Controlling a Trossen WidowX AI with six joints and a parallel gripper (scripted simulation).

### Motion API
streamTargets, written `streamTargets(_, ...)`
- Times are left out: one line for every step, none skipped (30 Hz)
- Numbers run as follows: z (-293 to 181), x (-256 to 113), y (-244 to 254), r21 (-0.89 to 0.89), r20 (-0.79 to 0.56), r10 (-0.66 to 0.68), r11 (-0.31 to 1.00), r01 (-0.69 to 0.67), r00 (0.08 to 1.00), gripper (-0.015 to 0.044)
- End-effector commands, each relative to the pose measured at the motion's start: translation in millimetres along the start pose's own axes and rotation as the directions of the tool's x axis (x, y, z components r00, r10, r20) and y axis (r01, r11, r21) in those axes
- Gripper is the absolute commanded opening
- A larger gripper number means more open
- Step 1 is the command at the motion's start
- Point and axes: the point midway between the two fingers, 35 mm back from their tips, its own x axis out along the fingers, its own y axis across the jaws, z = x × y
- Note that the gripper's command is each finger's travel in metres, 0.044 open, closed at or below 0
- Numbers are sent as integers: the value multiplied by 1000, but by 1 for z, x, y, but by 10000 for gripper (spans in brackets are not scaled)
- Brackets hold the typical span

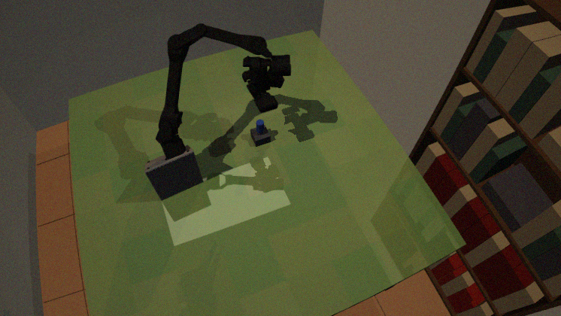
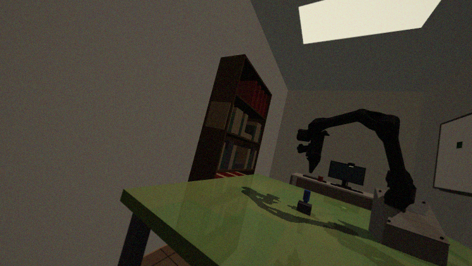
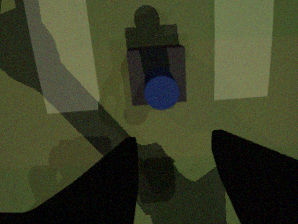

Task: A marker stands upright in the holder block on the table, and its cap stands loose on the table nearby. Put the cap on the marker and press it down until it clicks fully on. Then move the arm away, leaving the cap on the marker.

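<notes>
The blue cap (image 1: 259, 125) (image 2: 306, 195) (image 3: 161, 93) sits upright on the marker in the dark holder block (image 1: 261, 138) (image 2: 304, 208) (image 3: 177, 92). The marker itself is hidden under the cap or inside the block. The views are too small and dark to tell whether the cap is pressed fully down. My gripper (image 1: 268, 110) (image 2: 311, 171) (image 3: 174, 143) is partly open, with nothing between its fingers. It hangs in the air above the cap and does not touch it.
The green table (image 1: 306, 243) (image 2: 204, 201) carries the arm's grey base box (image 1: 176, 176) (image 2: 416, 231). Shadows of the arm and bright patches of light lie around the block. A bookshelf (image 1: 471, 172) (image 2: 211, 145) stands beyond the table.
</notes>
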Motion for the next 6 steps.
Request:
streamTargets(0,-1,0,-5,0,-3,1000,3,1000,262)
streamTargets(0,-1,0,-5,0,-3,1000,3,1000,289)
streamTargets(0,-1,0,-5,0,-3,1000,3,1000,315)
streamTargets(0,-1,0,-5,0,-3,1000,3,1000,341)
streamTargets(0,-1,0,-5,0,-3,1000,3,1000,367)
streamTargets(0,-1,0,-5,0,-3,1000,3,1000,394)
